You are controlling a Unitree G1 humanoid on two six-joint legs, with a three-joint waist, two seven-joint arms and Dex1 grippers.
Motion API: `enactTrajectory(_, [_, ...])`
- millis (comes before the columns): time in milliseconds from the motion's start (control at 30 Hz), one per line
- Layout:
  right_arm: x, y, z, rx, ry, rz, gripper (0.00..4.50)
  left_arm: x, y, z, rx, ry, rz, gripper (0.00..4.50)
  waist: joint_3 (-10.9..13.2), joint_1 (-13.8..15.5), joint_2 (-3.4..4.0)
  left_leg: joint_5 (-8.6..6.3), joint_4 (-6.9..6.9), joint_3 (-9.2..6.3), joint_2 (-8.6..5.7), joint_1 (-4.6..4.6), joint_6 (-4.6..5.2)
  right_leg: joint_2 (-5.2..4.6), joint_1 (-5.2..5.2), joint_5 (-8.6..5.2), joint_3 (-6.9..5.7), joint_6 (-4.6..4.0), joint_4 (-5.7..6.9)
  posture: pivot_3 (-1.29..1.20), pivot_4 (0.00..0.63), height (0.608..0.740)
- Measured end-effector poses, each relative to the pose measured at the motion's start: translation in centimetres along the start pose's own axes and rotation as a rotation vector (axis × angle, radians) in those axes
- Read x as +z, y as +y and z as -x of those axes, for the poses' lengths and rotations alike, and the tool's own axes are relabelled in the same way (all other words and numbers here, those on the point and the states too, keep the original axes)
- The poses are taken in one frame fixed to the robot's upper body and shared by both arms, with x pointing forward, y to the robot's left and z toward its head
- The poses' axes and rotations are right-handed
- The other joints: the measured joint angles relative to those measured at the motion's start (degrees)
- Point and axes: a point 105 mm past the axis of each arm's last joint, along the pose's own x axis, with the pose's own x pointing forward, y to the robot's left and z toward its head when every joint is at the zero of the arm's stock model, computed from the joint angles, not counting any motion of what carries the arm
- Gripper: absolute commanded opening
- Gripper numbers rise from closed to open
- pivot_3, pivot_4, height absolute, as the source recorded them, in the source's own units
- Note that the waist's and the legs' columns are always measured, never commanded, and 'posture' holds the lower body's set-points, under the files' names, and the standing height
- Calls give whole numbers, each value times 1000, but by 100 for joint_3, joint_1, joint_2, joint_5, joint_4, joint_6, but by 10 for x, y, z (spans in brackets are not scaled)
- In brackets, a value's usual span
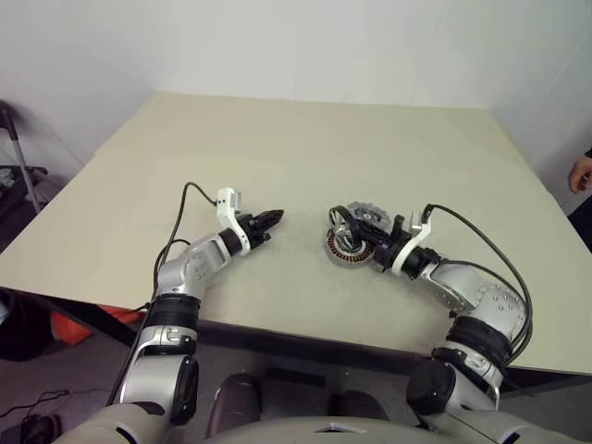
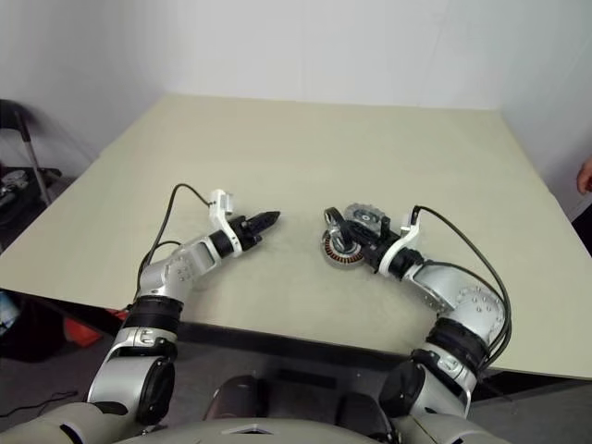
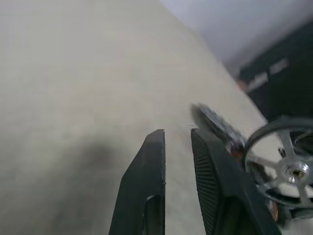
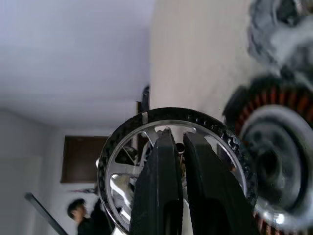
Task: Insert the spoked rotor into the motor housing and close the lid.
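My right hand [image 4: 177, 147] is clamped on the spoked rotor [image 1: 342, 221], stiff, slick metal; gripping a spoke near the hub seems safest. My left hand [image 1: 269, 220] hangs empty, fingers slightly parted; the motor housing [image 1: 347, 249] sits on the bench [image 1: 305, 139].

- The rotor [image 4: 176, 171] has shiny silver metal spokes and a dark, bumpy rim.
- The housing [image 1: 346, 249] is grey metal with copper-brown windings inside.
- The lid [image 1: 368, 215] is dull grey metal.
- The table [image 1: 305, 157] is matt, smooth beige.
- Left tool [image 3: 178, 142] fingers [image 3: 146, 191] are matt black; one pad is ribbed.
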Motion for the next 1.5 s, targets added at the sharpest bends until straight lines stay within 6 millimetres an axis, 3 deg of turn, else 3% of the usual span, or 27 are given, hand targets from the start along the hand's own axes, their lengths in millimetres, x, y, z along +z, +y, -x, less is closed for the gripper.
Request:
enactTrajectory(100, [-7,1,3,-15,-63,-71,23,-7,-6,-2,-36,78,-138,889,-2,-3,3,30,-51,-1,-3,19,-50,0,-3,-24,-1,41,-7,0,0,740])
enactTrajectory(233, [-28,2,3,-38,-45,-147,23,-16,-5,-4,-34,110,-186,889,-6,-10,9,37,-67,-4,-3,0,-62,2,-25,-12,-5,61,-6,0,0,740])
enactTrajectory(433, [-17,6,5,-104,-73,-151,23,-24,-5,-4,-29,118,-193,889,-6,-37,9,36,-64,-7,-9,-7,-61,2,-25,-11,-5,64,-6,0,0,740])
enactTrajectory(533, [-15,6,4,-123,-68,-124,743,-28,-4,-3,-23,129,-193,889,-6,-38,9,36,-59,-8,-10,-10,-61,1,-23,-11,-5,66,-6,0,0,740])
enactTrajectory(667, [-9,12,5,-106,-66,-68,2045,-27,0,-1,-6,127,-193,889,-7,-37,9,36,-54,-10,-12,-12,-61,1,-21,-8,-4,70,-5,0,0,740])
enactTrajectory(900, [8,34,7,-38,-129,106,2045,-28,0,0,-1,128,-190,889,-9,-29,5,36,-48,-14,-14,-15,-60,1,-17,-6,-5,69,-4,0,0,740])
enactTrajectory(1167, [9,47,7,8,-138,215,2045,-32,1,0,2,135,-182,889,-9,-31,5,36,-40,-15,-14,-13,-58,1,-13,13,-5,38,0,0,0,740])
enactTrajectory(1333, [0,60,10,23,-66,462,2045,-26,3,5,1,136,-190,889,-8,-26,4,33,-29,-17,-14,-16,-54,1,-10,14,-5,39,0,0,0,740])
enactTrajectory(1500, [-6,58,15,-12,44,873,2045,-8,-1,14,-43,118,-247,889,-9,6,2,31,-22,-20,-13,-14,-51,1,-3,3,-7,58,0,0,0,740])
